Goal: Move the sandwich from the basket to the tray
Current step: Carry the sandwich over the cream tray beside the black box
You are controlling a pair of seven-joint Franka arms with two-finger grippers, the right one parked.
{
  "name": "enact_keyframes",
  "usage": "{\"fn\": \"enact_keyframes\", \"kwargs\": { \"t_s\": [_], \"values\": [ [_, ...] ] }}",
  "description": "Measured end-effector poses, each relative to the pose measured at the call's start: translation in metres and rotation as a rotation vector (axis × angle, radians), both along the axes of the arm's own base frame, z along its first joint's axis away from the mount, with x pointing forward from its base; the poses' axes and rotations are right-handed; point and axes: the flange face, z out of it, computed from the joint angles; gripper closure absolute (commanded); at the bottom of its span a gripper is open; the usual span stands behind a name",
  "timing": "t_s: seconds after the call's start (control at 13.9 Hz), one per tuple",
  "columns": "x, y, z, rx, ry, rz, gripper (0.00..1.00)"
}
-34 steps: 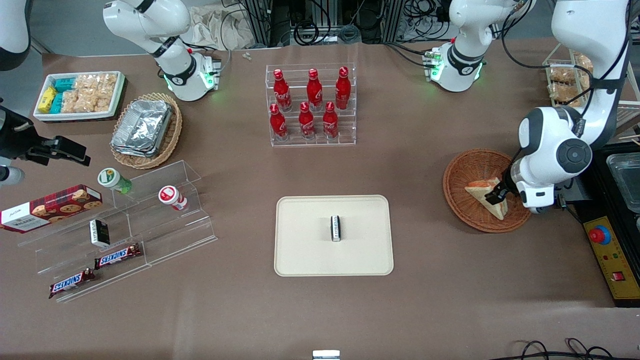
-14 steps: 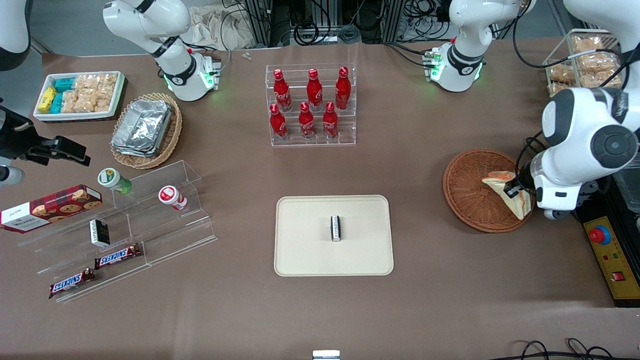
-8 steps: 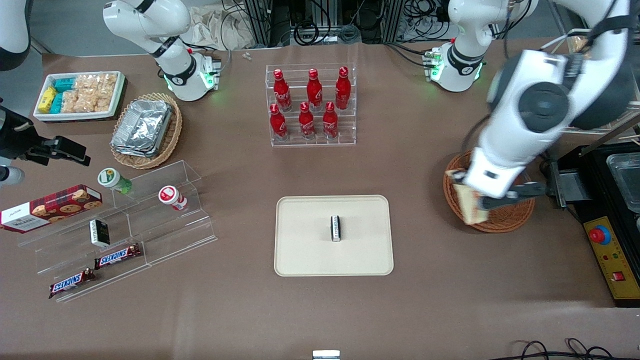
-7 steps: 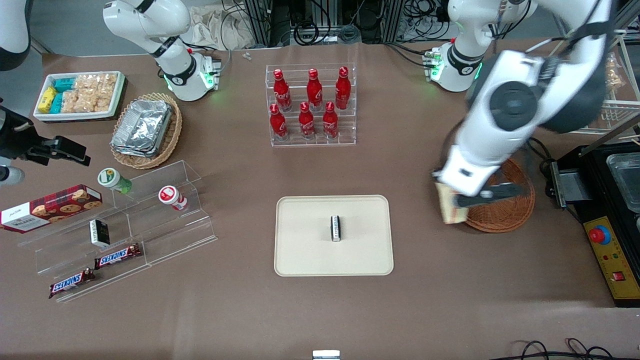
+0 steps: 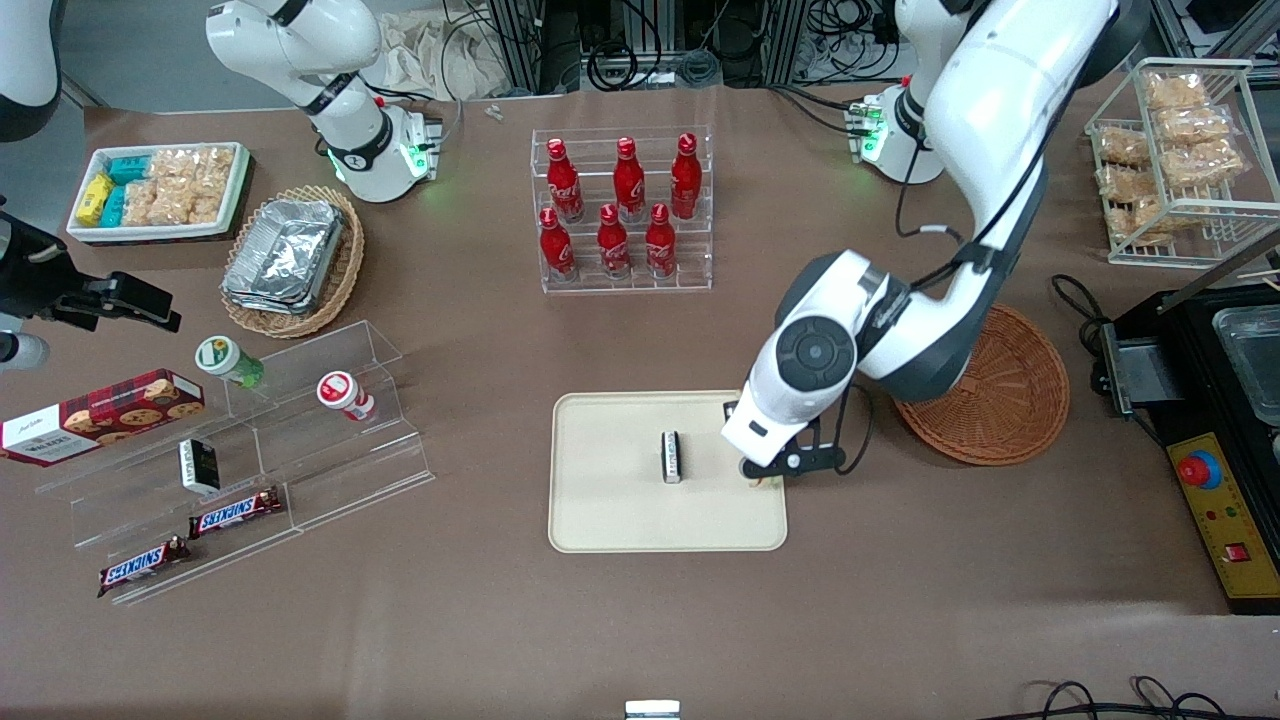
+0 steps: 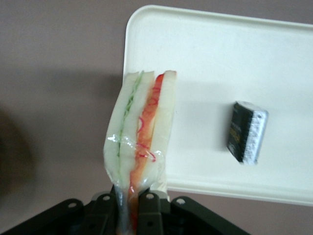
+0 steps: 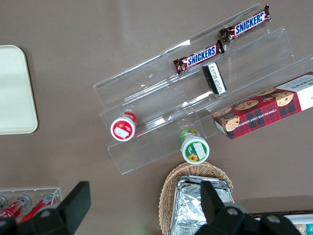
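Note:
The sandwich [image 6: 139,132], a wrapped white-bread wedge with green and red filling layers, hangs from my left gripper [image 6: 128,198], which is shut on its lower end. It hovers over the edge of the cream tray [image 6: 220,58] that lies toward the working arm's end of the table. In the front view the gripper [image 5: 768,470] is above that same tray [image 5: 610,510] edge, and the wrist hides nearly all of the sandwich. The reddish-brown wicker basket [image 5: 1000,400] stands beside the tray with nothing in it.
A small dark packet [image 5: 672,457] lies in the tray's middle. A rack of red bottles [image 5: 622,210] stands farther from the front camera. Acrylic steps with snacks [image 5: 250,450], a foil-tray basket [image 5: 292,258] and a white bin [image 5: 158,190] lie toward the parked arm's end.
The gripper lifted the sandwich out of the basket and carried it sideways to the tray's edge. The basket now holds nothing.

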Motion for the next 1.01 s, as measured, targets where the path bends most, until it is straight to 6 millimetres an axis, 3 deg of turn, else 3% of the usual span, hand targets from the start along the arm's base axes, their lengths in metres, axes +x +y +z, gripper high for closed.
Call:
{"fn": "enact_keyframes", "kwargs": {
  "t_s": [0.36,0.65,0.72,0.79,1.01],
  "values": [
    [0.000,-0.021,-0.045,0.023,-0.067,-0.022,0.98],
    [0.005,-0.023,-0.075,0.005,-0.101,-0.036,0.88],
    [0.007,-0.021,-0.079,0.008,-0.104,-0.036,0.66],
    [0.008,-0.020,-0.079,0.007,-0.106,-0.035,0.01],
    [0.011,-0.020,-0.076,0.006,-0.116,-0.033,0.00]
  ]
}}
